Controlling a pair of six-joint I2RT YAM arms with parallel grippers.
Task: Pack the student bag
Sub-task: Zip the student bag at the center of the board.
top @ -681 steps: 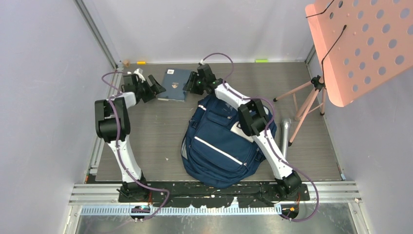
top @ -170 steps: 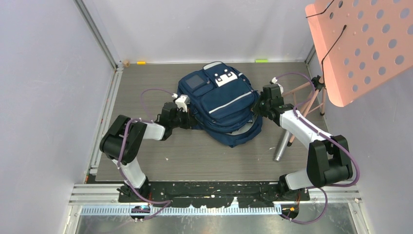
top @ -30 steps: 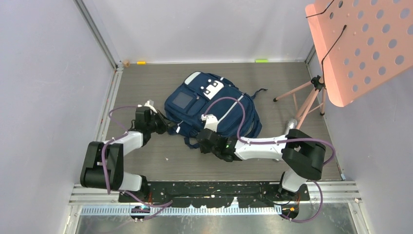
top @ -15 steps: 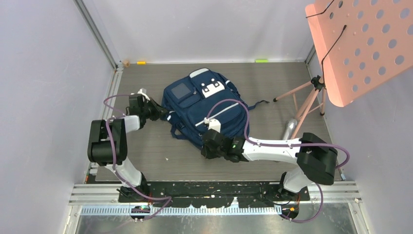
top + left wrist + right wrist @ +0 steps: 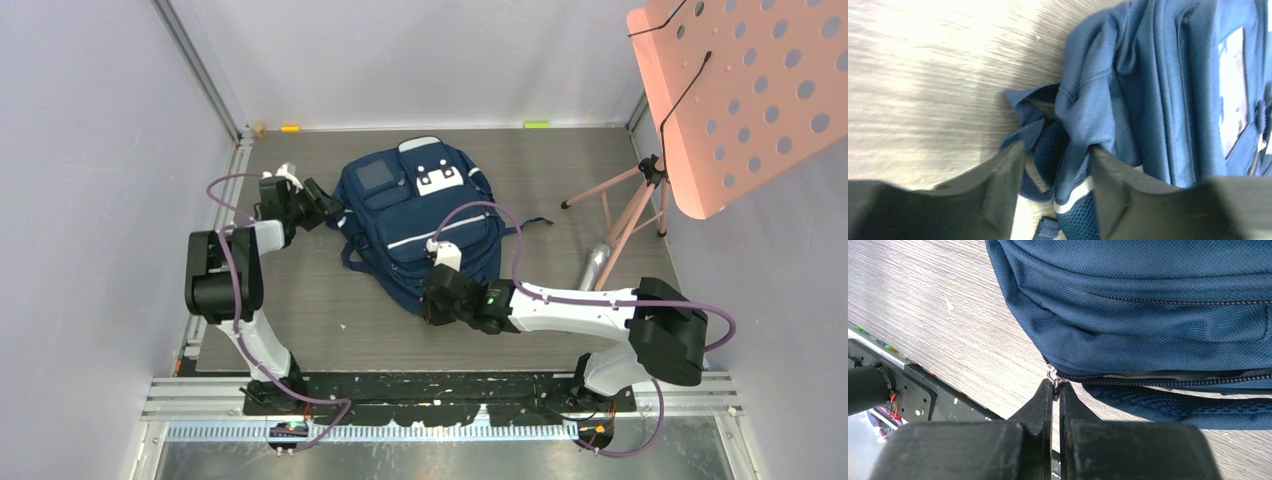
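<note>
The student bag (image 5: 420,225) is matt navy woven cloth with a coarse, visible weave, padded mesh on its straps and a small shiny metal zipper pull (image 5: 1052,374). It lies on a table (image 5: 300,310) of grey, matt wood-grain boards. The fingers of the right gripper (image 5: 1055,384) look like smooth, matt black plastic.

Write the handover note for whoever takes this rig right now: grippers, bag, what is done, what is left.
Grippers: the left gripper is open, its fingers either side of a fold at the left edge of the student bag, by a strap. The right gripper is shut on the zip pull at the bag's near end.
Bag: lying front up on the table, between the two arms.
Done: both arms are at the bag, zip pull in hand.
Left: run the zip; I cannot tell how far it is closed. A silver cylinder lies on the table to the bag's right, outside it.
</note>
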